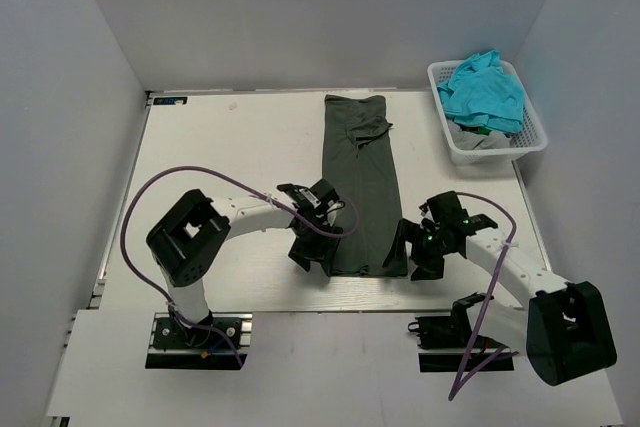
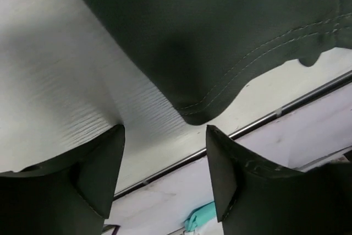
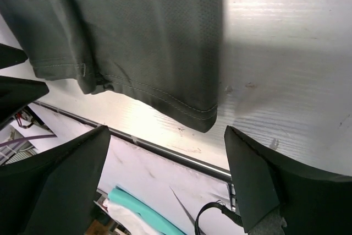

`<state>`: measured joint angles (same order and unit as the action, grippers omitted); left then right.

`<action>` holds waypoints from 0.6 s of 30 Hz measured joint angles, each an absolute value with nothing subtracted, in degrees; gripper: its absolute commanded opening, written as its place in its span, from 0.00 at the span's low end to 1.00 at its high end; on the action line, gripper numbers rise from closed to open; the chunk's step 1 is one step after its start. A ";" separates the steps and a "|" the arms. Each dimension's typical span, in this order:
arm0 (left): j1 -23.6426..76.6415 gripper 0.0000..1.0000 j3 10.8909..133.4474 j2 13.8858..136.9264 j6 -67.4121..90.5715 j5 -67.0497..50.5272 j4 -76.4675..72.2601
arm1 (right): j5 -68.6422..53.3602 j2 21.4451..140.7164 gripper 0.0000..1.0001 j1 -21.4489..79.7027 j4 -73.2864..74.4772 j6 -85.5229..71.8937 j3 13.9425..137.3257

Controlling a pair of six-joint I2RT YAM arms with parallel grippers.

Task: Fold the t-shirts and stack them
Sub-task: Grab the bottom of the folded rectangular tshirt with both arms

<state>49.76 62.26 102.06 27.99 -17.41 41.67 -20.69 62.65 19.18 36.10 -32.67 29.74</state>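
The dark grey t-shirt (image 1: 360,182) lies flat on the table (image 1: 230,147), folded into a long narrow strip that runs away from both grippers. Its near left corner, with the stitched hem, sits just ahead of the left gripper (image 2: 165,136), in line with the gap between its two fingers and not touching them. Those jaws are spread, with nothing between them. The near right corner lies just ahead of the right gripper (image 3: 165,136), again facing the gap between the fingers. Those jaws are spread wide too, and empty. Well beyond the right gripper and off to its right, the turquoise t-shirts (image 1: 485,92) are heaped in a white basket (image 1: 480,155) at the table's far corner.
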 measured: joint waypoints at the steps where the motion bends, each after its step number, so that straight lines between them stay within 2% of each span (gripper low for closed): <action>1: 49.82 0.67 62.48 102.39 28.01 -17.39 41.71 | -20.64 62.67 0.90 19.18 35.97 -32.91 29.52; 5: 50.52 0.62 62.85 102.80 27.97 -16.56 41.34 | -20.45 63.72 0.90 19.18 35.48 -33.56 29.08; 9: 51.09 0.43 64.69 104.53 28.01 -15.92 41.39 | -20.80 65.60 0.82 19.18 34.11 -34.37 28.56; 11: 51.40 0.34 65.34 105.34 27.70 -15.59 41.04 | -20.78 65.89 0.69 19.18 33.69 -34.59 28.49; 12: 51.51 0.22 65.54 105.62 27.57 -15.59 40.91 | -20.21 66.06 0.65 19.18 33.04 -34.79 28.29; 15: 51.92 0.00 66.06 106.50 27.22 -15.68 40.53 | -19.16 66.92 0.60 19.18 32.05 -35.44 28.23; 16: 52.07 0.00 66.50 106.80 27.07 -15.77 40.75 | -19.09 67.35 0.44 19.18 31.70 -35.48 28.27; 18: 52.51 0.00 67.20 107.18 26.92 -15.55 41.04 | -18.39 68.66 0.26 19.18 30.72 -35.27 28.36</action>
<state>52.51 67.20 107.18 26.92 -15.55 41.04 -18.39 68.66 19.18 30.72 -35.27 28.36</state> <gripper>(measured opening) 0.026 0.399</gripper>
